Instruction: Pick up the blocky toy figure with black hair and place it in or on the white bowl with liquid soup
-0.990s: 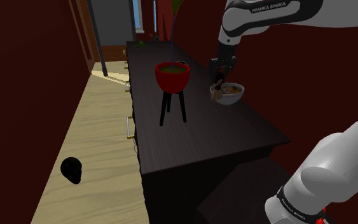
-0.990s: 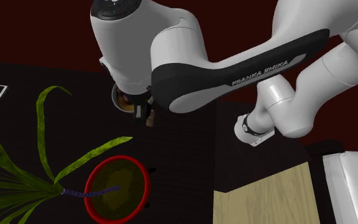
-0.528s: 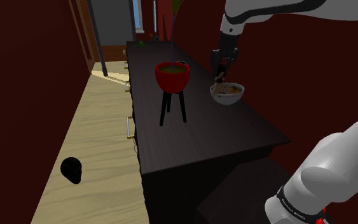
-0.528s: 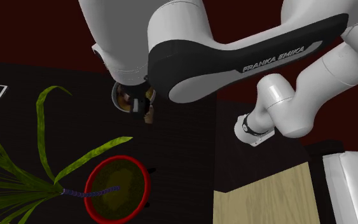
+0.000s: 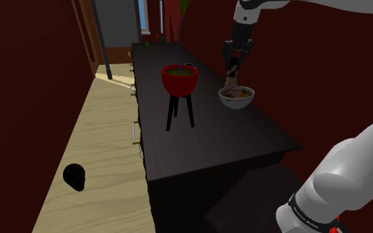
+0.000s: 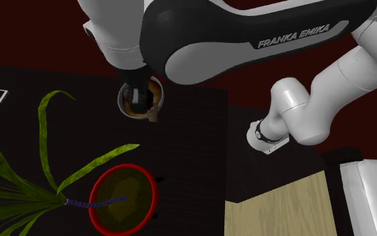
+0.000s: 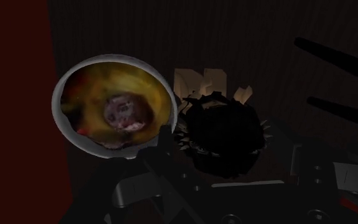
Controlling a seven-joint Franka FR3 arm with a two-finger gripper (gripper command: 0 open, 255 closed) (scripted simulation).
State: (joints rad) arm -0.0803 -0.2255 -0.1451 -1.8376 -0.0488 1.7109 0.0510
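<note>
My black gripper (image 5: 233, 58) is shut on the blocky toy figure (image 5: 232, 71), which hangs just above the white bowl of brown soup (image 5: 236, 104) on the dark cabinet top. In the wrist view the figure's spiky black hair (image 7: 225, 133) sits clasped between my fingers (image 7: 165, 153), and its tan legs point away from the hand. There the bowl's rim (image 7: 58, 102) lies close beside the figure. From the second exterior view the arm hangs over the bowl (image 6: 121, 100), and a tan part of the figure (image 6: 155, 116) shows at its edge.
A red pot with a green plant (image 5: 179, 78) stands on a black three-legged stand, to the shoulder view's left of the bowl; its long leaves (image 6: 46, 134) spread nearby. The cabinet top (image 5: 211, 142) ends at a drop to a wooden floor with a black object (image 5: 74, 176).
My gripper has risen with the toy figure, from beside the bowl's rim to a spot above the bowl. The bowl and the plant have stayed put.
</note>
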